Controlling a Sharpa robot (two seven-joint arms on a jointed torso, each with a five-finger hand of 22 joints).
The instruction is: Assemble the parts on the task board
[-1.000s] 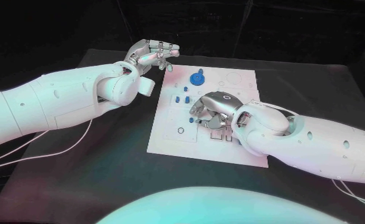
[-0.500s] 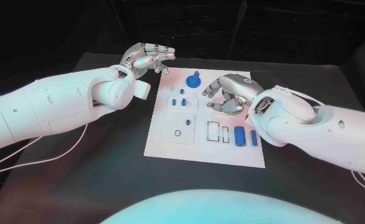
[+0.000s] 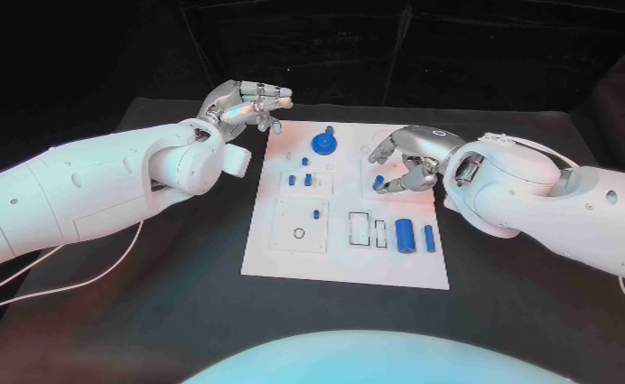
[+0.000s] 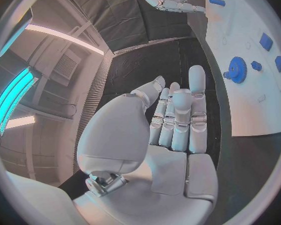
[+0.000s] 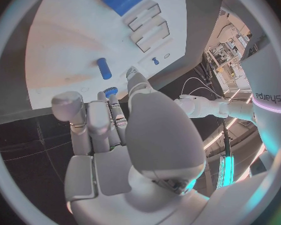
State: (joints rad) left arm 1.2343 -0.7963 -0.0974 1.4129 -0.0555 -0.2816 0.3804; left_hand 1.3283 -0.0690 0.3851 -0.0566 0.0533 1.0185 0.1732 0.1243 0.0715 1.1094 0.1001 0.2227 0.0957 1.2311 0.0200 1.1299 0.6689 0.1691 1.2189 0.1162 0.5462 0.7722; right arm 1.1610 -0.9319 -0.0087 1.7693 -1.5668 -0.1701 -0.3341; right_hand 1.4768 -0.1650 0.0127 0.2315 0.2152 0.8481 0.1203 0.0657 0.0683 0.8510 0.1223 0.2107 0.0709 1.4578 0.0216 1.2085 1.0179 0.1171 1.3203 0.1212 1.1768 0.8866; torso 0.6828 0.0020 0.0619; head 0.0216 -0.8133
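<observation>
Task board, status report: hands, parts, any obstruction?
Left hand empty, fingers curled, off the white task board's far left corner. Right hand over the board, open around a small blue peg. Blue gear seated. Nothing blocking.

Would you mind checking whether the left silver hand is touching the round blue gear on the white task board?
Apart. In the left wrist view, the left hand hovers with dark table visible between its fingertips and the blue gear on the task board.

Dim scene with black surroundings; the task board (image 3: 349,248) is bright under bluish-pink light, and wrist views bend at edges.
</observation>
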